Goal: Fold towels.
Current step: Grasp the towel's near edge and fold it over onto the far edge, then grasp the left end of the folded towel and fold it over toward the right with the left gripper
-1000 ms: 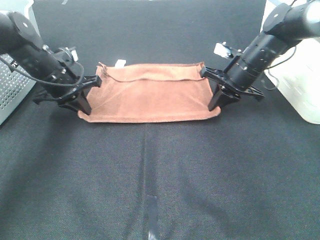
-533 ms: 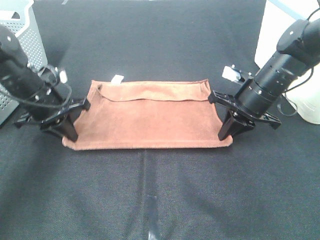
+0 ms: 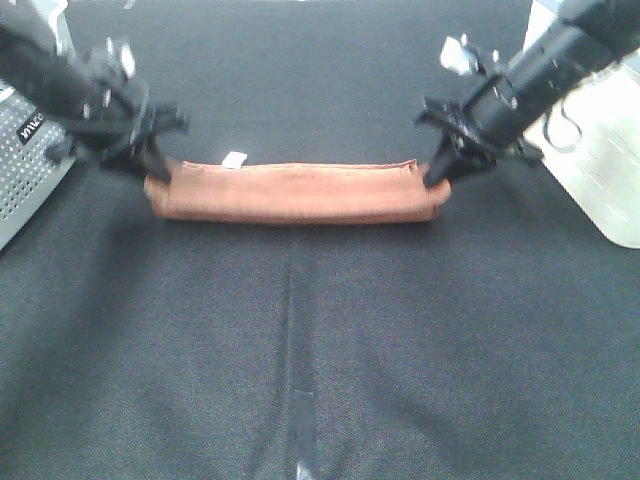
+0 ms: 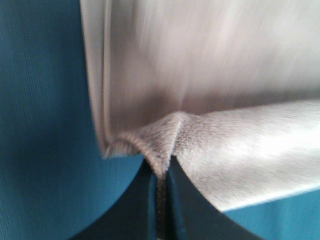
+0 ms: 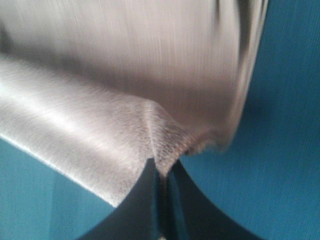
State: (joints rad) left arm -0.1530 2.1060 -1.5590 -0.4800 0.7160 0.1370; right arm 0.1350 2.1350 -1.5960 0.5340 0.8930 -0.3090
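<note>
Your left gripper (image 3: 157, 175) is pinched tight on the left end of the reddish-brown towel (image 3: 290, 193). Your right gripper (image 3: 436, 180) pinches its right end the same way.

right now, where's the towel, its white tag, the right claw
towel (image 3: 290, 195): exterior high view, folded strip's middle
white tag (image 3: 234, 158): exterior high view, its centre
right claw (image 3: 436, 178): exterior high view, between fingertips

The right gripper (image 5: 161, 172) was clamped on a pinched fold of the towel (image 5: 125, 85). With its reach as 12 o'clock, blurred cloth spread from 9 to 1 o'clock over the teal surface (image 5: 290, 125).
</note>
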